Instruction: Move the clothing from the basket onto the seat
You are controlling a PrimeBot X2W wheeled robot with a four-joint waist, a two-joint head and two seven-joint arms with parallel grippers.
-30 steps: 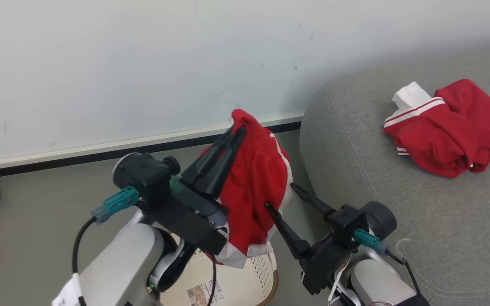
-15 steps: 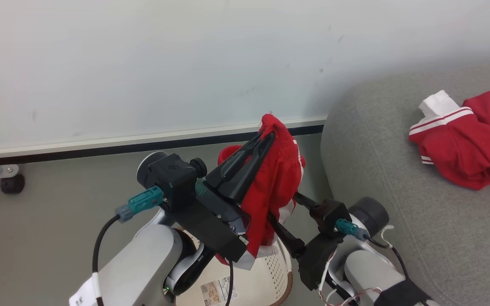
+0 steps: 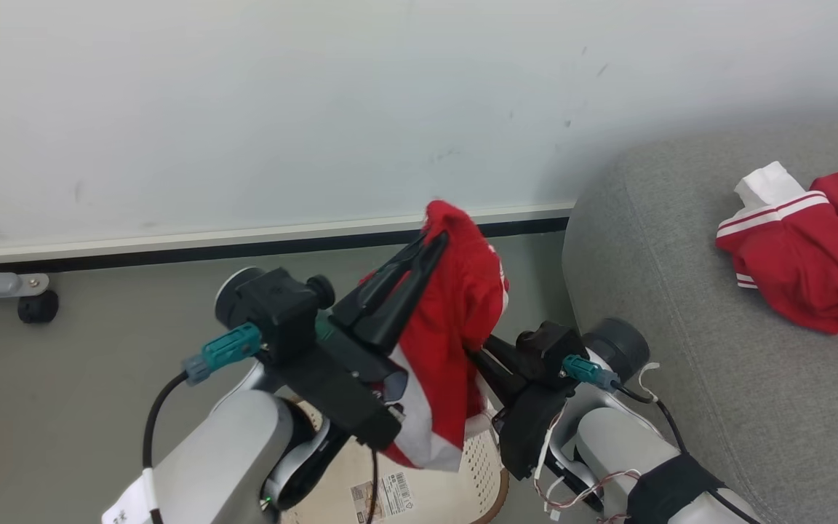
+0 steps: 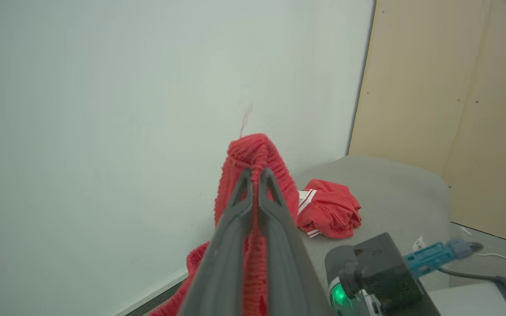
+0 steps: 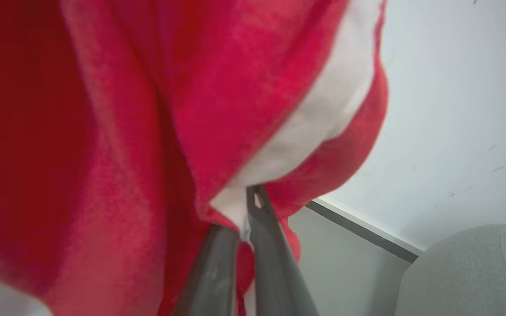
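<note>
Carrying the held garment [image 3: 455, 320] above the basket [image 3: 483, 466], I am working the transfer step of the task. The basket is sitting at the bottom centre of the head view, directly under the load, and my arms are hiding most of its inside. The left gripper [image 3: 435, 239] is clamping the garment's top fold at frame centre, with its fingers pressed together on red fabric. The right gripper [image 5: 253, 195] is pinching a lower white-and-red fold, its fingers likewise closed on cloth. The seat [image 3: 681, 306] is occupying the right of the frame, and the second garment [image 3: 804, 255] is resting on it at the right edge. In my judgement, the next move is calling for the left gripper to release and the right arm alone to carry the garment rightward onto the seat.
</note>
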